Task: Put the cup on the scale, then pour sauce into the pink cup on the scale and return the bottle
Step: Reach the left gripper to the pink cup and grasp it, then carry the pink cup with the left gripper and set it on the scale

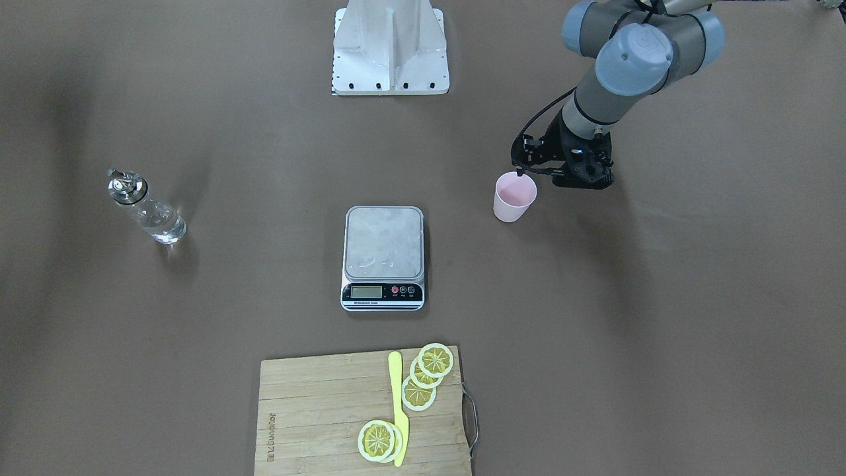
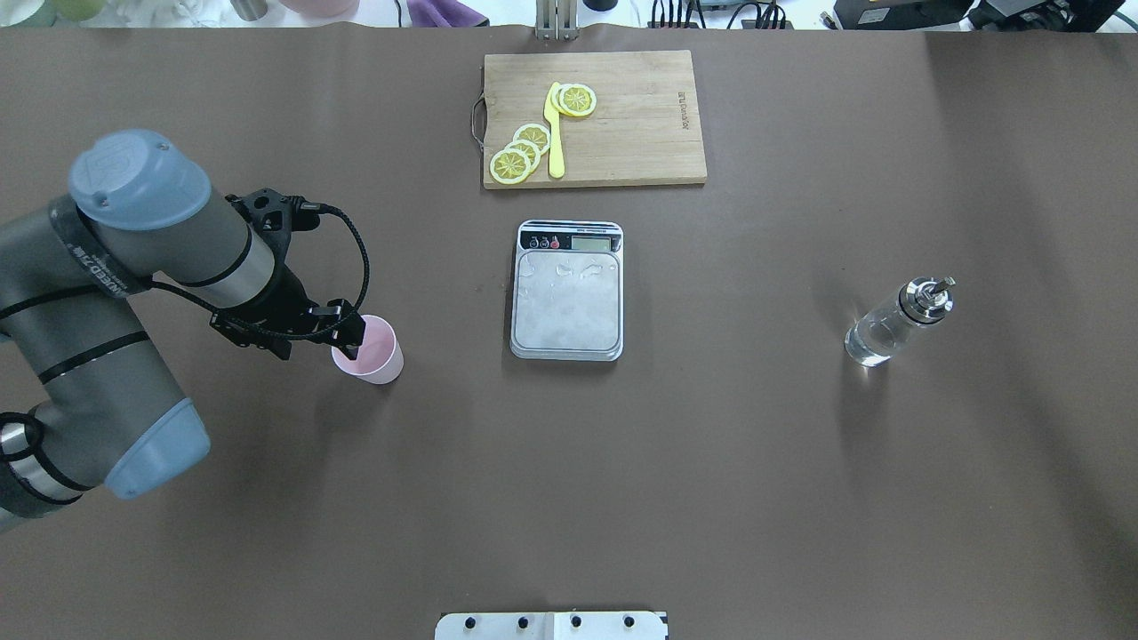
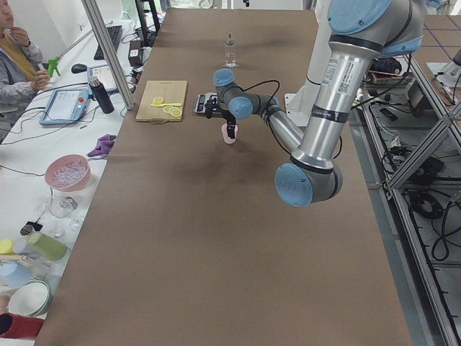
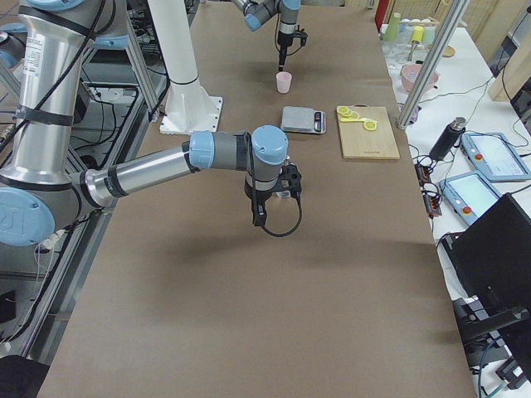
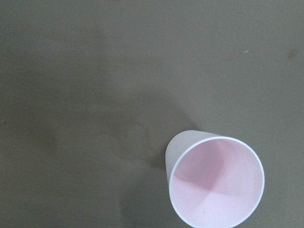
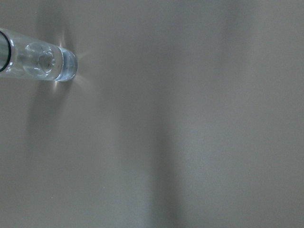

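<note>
The pale pink cup (image 1: 514, 198) stands upright and empty on the brown table, to the robot's left of the scale (image 1: 383, 244). It also shows in the overhead view (image 2: 375, 352) and in the left wrist view (image 5: 216, 183). My left gripper (image 2: 352, 332) points down, just over the cup's rim on the side away from the scale; it is open. The glass bottle (image 2: 889, 324) with the silver spout holds clear liquid and stands alone far to the scale's other side. My right gripper (image 4: 259, 217) shows only in the exterior right view, so I cannot tell its state. The steel platform of the scale (image 2: 567, 298) is bare.
A bamboo cutting board (image 2: 640, 116) with lemon slices (image 2: 524, 151) and a yellow knife (image 2: 555, 133) lies beyond the scale. The robot's white base plate (image 1: 390, 46) is at the near table edge. The right wrist view shows the bottle's base (image 6: 52, 64) at its upper left.
</note>
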`<state>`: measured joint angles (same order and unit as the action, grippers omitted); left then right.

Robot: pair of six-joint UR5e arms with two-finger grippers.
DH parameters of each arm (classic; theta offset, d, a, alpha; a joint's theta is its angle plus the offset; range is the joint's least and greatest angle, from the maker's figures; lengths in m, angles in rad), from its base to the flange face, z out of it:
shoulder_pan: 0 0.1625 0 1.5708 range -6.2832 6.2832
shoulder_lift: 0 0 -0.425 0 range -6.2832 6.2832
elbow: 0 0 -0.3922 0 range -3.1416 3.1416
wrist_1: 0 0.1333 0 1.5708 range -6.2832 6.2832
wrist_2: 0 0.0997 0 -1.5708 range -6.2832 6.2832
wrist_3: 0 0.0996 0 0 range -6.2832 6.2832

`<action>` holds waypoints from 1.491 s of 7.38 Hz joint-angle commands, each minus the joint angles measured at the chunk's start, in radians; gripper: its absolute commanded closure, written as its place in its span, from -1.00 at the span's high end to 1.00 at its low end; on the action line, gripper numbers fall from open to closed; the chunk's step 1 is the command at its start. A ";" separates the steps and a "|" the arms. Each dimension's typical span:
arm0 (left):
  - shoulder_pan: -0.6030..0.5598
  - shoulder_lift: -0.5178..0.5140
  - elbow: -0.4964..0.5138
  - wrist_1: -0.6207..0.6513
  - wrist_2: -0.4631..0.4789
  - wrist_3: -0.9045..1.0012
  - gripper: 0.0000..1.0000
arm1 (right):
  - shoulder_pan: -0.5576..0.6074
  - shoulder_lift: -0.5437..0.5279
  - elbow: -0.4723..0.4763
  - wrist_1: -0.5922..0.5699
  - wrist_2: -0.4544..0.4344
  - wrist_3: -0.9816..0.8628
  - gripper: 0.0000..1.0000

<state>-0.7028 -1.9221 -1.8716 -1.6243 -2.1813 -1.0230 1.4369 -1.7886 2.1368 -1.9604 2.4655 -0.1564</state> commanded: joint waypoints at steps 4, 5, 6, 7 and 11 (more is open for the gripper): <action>0.000 -0.034 0.090 -0.009 -0.002 0.006 0.18 | 0.000 0.000 0.002 0.002 0.001 -0.003 1.00; 0.000 -0.040 0.094 -0.009 -0.002 0.001 -0.42 | -0.001 0.000 0.003 0.003 0.003 -0.003 1.00; 0.002 -0.041 0.100 -0.009 -0.003 0.001 -0.79 | 0.000 0.000 0.003 0.003 0.003 -0.003 1.00; 0.002 -0.049 0.100 -0.009 -0.003 -0.002 -1.00 | 0.000 0.000 0.002 0.002 0.003 -0.003 1.00; 0.000 -0.226 0.112 0.084 -0.006 -0.124 -1.00 | 0.000 0.001 0.006 0.003 0.004 -0.005 1.00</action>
<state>-0.7024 -2.0631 -1.7718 -1.5863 -2.1899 -1.0823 1.4373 -1.7884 2.1402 -1.9574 2.4692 -0.1599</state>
